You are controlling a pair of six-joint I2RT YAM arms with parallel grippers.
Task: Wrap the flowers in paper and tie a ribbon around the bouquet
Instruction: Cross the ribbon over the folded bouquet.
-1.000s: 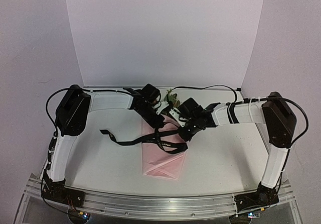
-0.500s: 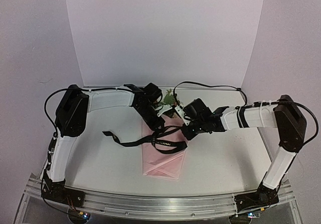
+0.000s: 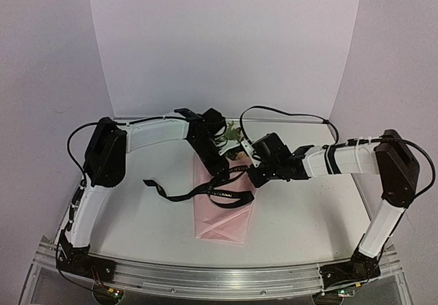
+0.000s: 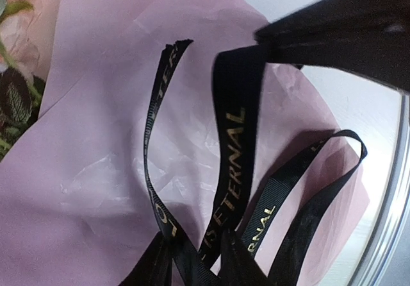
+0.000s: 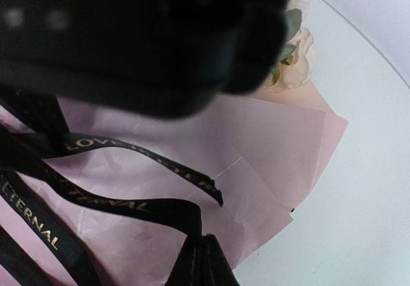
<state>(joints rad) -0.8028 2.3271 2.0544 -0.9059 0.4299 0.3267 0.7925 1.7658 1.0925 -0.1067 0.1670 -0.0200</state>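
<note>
Between the jaws, the ribbon [image 3: 205, 190] lay over the bouquet [image 3: 222, 219].
The right jaws clamped the ribbon; the left jaws, couldn't tell.

You had a white surface [image 3: 137, 230] with one bouquet [image 3: 222, 217] lying flat near its middle: a pink paper cone, narrow end towards the near edge, flowers [image 3: 233, 139] and green leaves showing at the far end. A black ribbon [image 3: 179, 194] crossed its middle, one loose tail trailing left over the bare surface.
</note>
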